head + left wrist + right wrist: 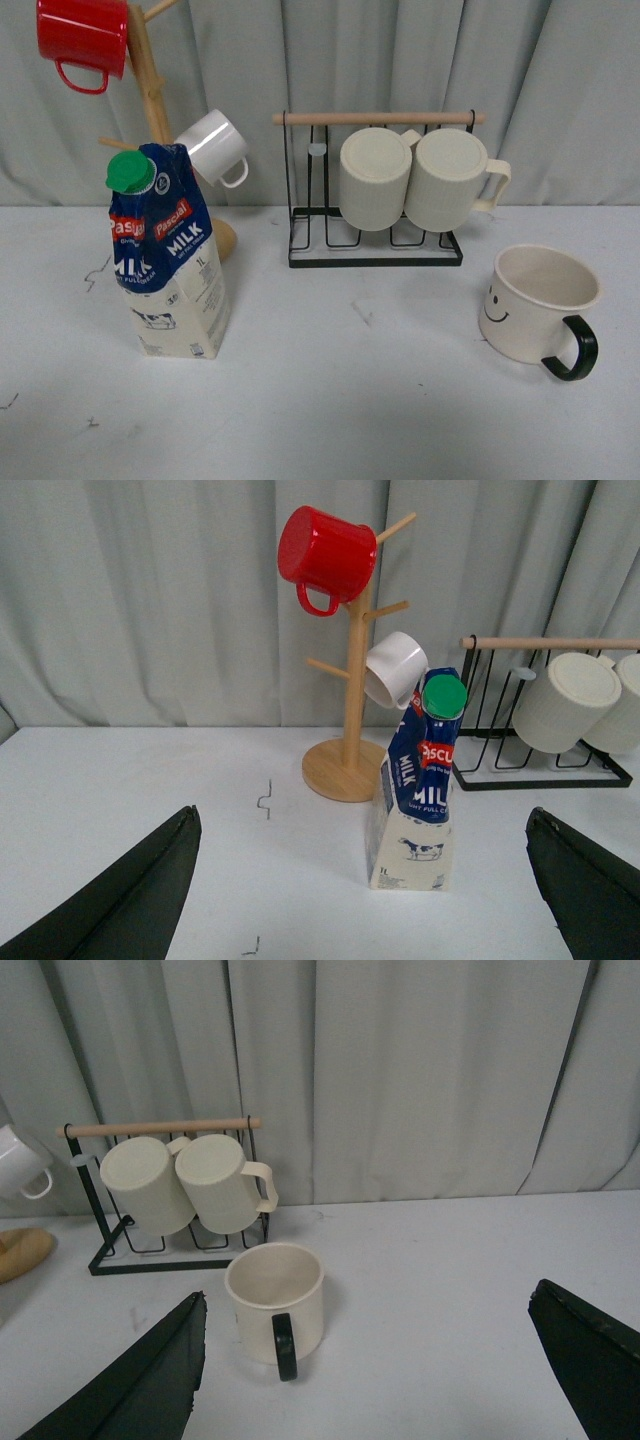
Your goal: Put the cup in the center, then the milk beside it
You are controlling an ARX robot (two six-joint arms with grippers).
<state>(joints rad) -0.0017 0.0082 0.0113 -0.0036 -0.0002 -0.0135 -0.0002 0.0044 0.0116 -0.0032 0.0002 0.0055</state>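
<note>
Showing the left hand (362, 811) spread wide, pinching nothing; showing the right hand (369, 1292) spread just as wide and empty. Finding the cup (535, 300) sitting upright on the counter (350, 400), off to the right, black handle pointing nearward. Spotting the milk (170, 270) standing at the left, well apart. Farther back, catching a wire rack (300, 200) holding two ribbed mugs (375, 180), and a wooden mug tree (150, 90) carrying a red mug (82, 35) and a white mug (213, 145).

The cup (250, 1320) hides its smiley from the right wrist view.
</note>
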